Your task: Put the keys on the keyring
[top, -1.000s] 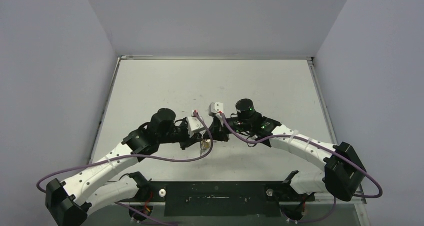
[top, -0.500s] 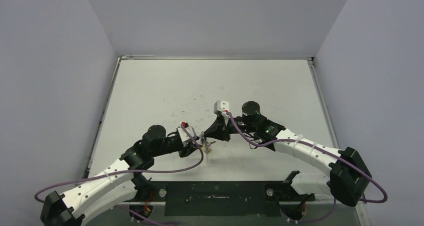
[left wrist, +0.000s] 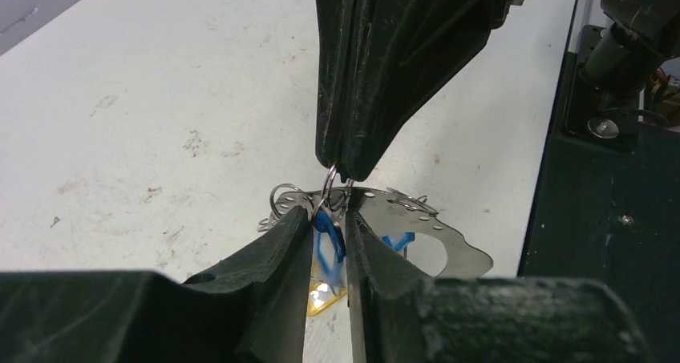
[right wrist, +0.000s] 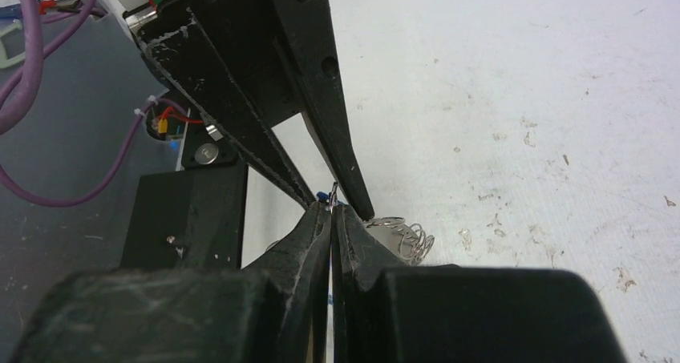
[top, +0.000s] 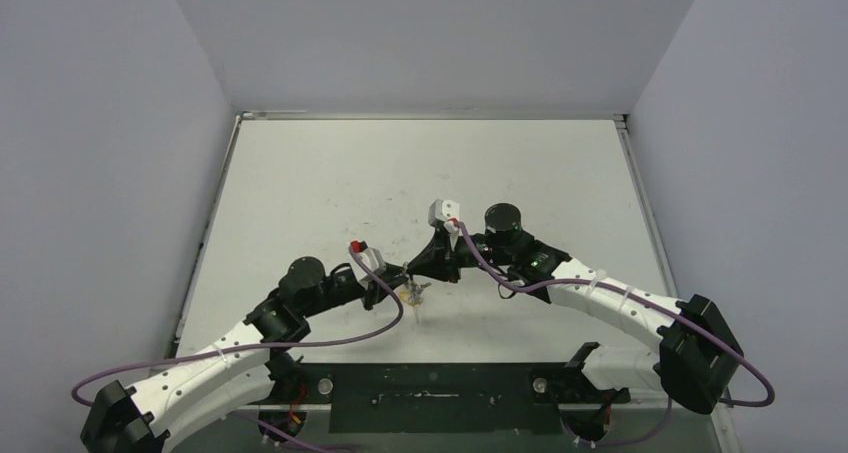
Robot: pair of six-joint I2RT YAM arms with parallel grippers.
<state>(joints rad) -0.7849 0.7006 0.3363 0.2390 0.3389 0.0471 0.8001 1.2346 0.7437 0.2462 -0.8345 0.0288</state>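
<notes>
In the left wrist view my left gripper (left wrist: 329,215) is closed to a narrow gap around the blue plastic head of a key (left wrist: 330,236). My right gripper (left wrist: 341,171) comes down from above, shut on a thin silvery wire ring (left wrist: 334,191) right at that key's top. A flat shiny metal piece with small holes along its rim (left wrist: 437,235) hangs behind, with small wire loops (left wrist: 282,196) and a yellow piece (left wrist: 325,299) below. In the top view both grippers (top: 400,281) (top: 413,273) meet over the bunch (top: 413,296). The right wrist view shows the wire at my shut right gripper (right wrist: 331,209).
The black base plate (top: 430,398) of the arms lies just near of the bunch, and shows in the left wrist view (left wrist: 609,219). Purple cables (top: 340,341) loop from both wrists. Grey walls stand left, right and behind. A tangle of wire loops (right wrist: 405,236) lies by my right fingers.
My left arm has turned a little, its gripper now pointing right at the bunch. My right gripper has held still.
</notes>
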